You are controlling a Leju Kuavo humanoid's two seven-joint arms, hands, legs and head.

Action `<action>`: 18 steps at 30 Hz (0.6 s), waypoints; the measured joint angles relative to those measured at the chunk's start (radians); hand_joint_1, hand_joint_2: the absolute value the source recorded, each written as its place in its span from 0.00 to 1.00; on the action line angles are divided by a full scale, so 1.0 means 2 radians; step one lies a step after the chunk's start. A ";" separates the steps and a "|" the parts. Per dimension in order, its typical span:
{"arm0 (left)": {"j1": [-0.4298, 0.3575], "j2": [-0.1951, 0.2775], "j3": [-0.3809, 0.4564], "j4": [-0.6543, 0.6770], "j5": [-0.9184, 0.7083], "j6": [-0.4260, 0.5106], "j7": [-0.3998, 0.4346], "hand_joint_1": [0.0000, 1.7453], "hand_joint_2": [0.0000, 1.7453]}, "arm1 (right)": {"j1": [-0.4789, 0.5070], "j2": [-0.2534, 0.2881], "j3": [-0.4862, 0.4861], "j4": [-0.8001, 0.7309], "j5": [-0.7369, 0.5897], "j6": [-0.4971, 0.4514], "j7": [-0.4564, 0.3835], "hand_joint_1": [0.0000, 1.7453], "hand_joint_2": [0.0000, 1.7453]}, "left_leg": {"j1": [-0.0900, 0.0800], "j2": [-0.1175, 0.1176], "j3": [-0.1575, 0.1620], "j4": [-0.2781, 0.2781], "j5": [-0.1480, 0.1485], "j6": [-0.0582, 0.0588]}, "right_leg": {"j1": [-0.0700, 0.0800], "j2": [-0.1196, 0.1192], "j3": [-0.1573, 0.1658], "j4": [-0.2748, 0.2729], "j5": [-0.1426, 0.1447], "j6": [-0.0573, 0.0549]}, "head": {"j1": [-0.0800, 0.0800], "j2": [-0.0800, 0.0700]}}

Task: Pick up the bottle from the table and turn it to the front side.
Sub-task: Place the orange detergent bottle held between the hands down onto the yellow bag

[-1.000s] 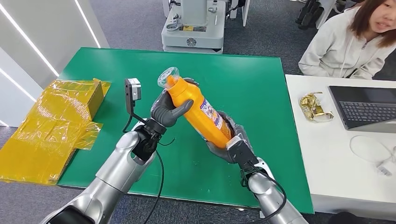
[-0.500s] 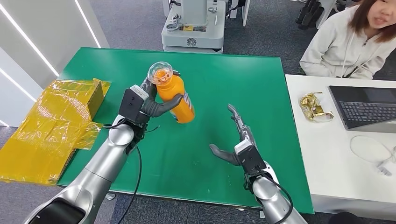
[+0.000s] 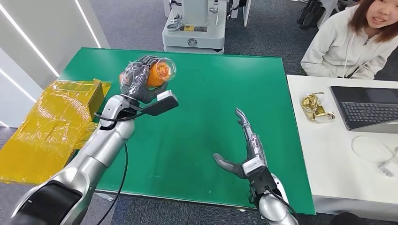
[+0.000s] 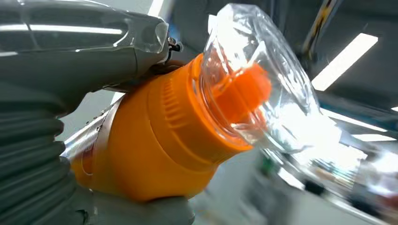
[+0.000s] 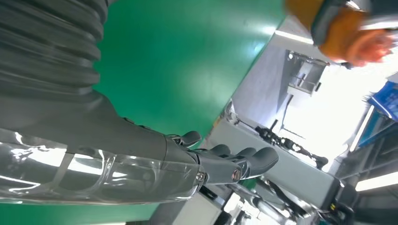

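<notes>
Orange bottle [image 3: 157,75] sits gripped in left hand [image 3: 137,80] above tabletop's [image 3: 225,84] far-left corner, right hand [image 3: 248,154] fingers spread, empty; keep grip firm w/ slow wrist roll till label faces front.

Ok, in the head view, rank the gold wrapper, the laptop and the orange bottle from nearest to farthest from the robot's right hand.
Measured from the right hand, well above the green table:
1. Orange bottle, held up in the left hand across the table.
2. Gold wrapper, on the white table to its right.
3. Laptop, further right, beyond the wrapper.
</notes>
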 joint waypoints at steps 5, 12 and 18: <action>-0.026 0.015 -0.010 0.056 -0.217 0.045 0.096 1.00 1.00 | 0.030 0.000 -0.021 -0.052 0.031 0.007 0.015 0.00 1.00 | 0.000 0.000 0.000 0.000 0.000 0.000 | 0.000 0.000 0.000 0.000 0.000 0.000 | 0.000 0.000; -0.041 0.034 -0.043 0.121 -0.305 0.049 0.188 1.00 1.00 | 0.079 0.000 -0.059 -0.110 0.052 0.003 0.018 0.00 1.00 | 0.000 0.000 0.000 0.000 0.000 0.000 | 0.000 0.000 0.000 0.000 0.000 0.000 | 0.000 0.000; -0.053 0.047 -0.080 0.147 -0.305 0.039 0.220 1.00 1.00 | 0.109 0.001 -0.080 -0.143 0.064 -0.001 0.016 0.00 1.00 | 0.000 0.000 0.000 0.000 0.000 0.000 | 0.000 0.000 0.000 0.000 0.000 0.000 | 0.000 0.000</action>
